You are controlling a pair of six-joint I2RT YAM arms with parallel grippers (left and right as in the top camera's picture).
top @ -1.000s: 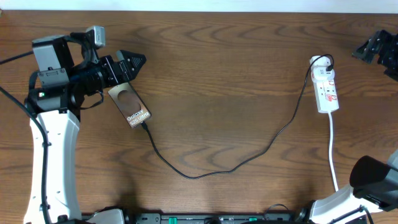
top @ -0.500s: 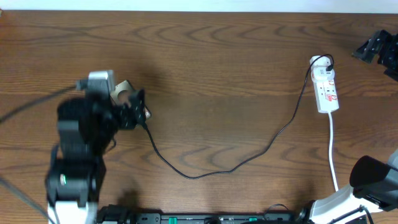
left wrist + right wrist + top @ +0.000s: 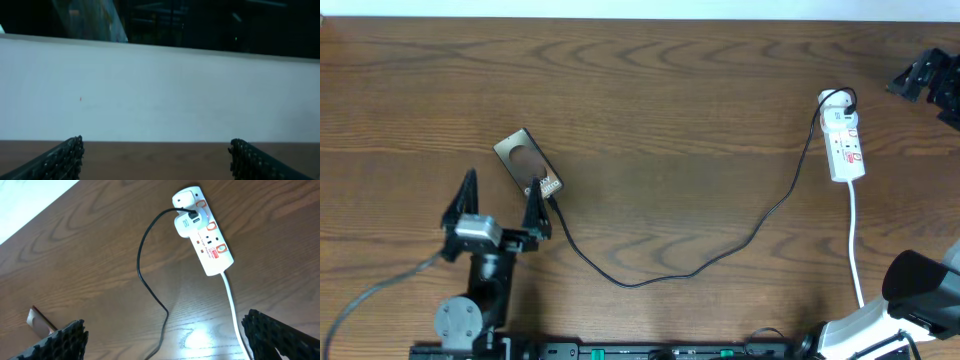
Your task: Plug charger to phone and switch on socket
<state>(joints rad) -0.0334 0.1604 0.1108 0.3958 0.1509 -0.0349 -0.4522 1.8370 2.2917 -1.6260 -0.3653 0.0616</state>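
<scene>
The phone (image 3: 528,165) lies flat on the wooden table at the left, lettering up. The thin black charger cable (image 3: 630,283) runs from the phone's lower short edge, where its tip meets the phone, across the table to a black plug in the top end of the white socket strip (image 3: 845,140). My left gripper (image 3: 498,205) is open and empty, just in front of the phone; its wrist view (image 3: 156,147) shows table, wall and the dark room beyond. My right gripper (image 3: 165,325) is open and empty, high above the cable (image 3: 150,280) and socket (image 3: 205,235). A phone corner (image 3: 40,321) shows at the left.
The socket's white cord (image 3: 857,250) runs toward the front edge. My right gripper is at the far right edge. The right arm's body (image 3: 920,290) is at the front right corner. A white wall (image 3: 160,90) stands behind the table's back edge.
My left arm has pulled back from the phone toward the front edge, and its gripper is now open below it. The phone lies uncovered. The right arm has not moved.
</scene>
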